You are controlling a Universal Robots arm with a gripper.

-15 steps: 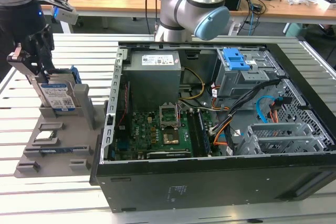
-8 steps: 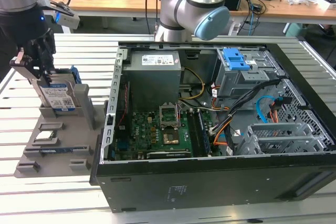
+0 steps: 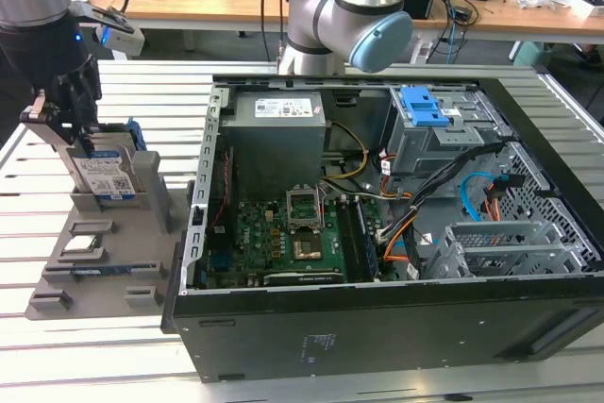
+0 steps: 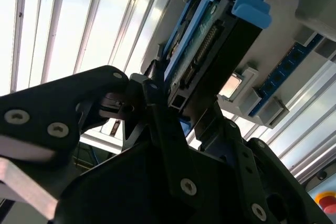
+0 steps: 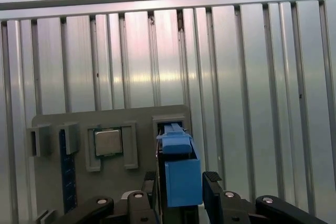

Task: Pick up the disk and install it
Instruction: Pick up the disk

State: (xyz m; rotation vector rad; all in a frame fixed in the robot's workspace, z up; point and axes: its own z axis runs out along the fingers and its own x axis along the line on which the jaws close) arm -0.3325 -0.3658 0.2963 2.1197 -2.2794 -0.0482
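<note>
The claw (image 3: 83,143) is around the disk (image 3: 109,176) from above, not yet closed on it. Its black fingers (image 5: 211,182) are standing beside both flat sides of the disk in the first wrist view. In the second wrist view the claw (image 4: 181,106) is around the disk (image 4: 210,40) at one end, and the blue bracket is running along the disk's edge.

The disk is standing upright in a slot in the grey tray (image 3: 57,301). Its label is facing out in the exterior view. Its lower end is resting in the slot.

The tray is lying near the surface's (image 3: 94,365) edge at the exterior view's left. A small square chip (image 3: 85,245) is sitting in a pocket of the tray, near the disk's slot. A thin blue memory stick (image 3: 99,271) is lying in the tray beyond the chip, farther from the disk. Both wrist views are showing the chip (image 5: 108,141) and the memory stick (image 5: 64,171) too.

Just beside the tray, in the middle of the surface, an open black case (image 3: 377,327) is lying on its side. Inside it a green board (image 3: 283,233) is lying flat, and a blue latch (image 3: 422,106) is sitting on a grey bay near the far edge. The arm (image 3: 349,7) is standing behind the case at the surface's far edge.
</note>
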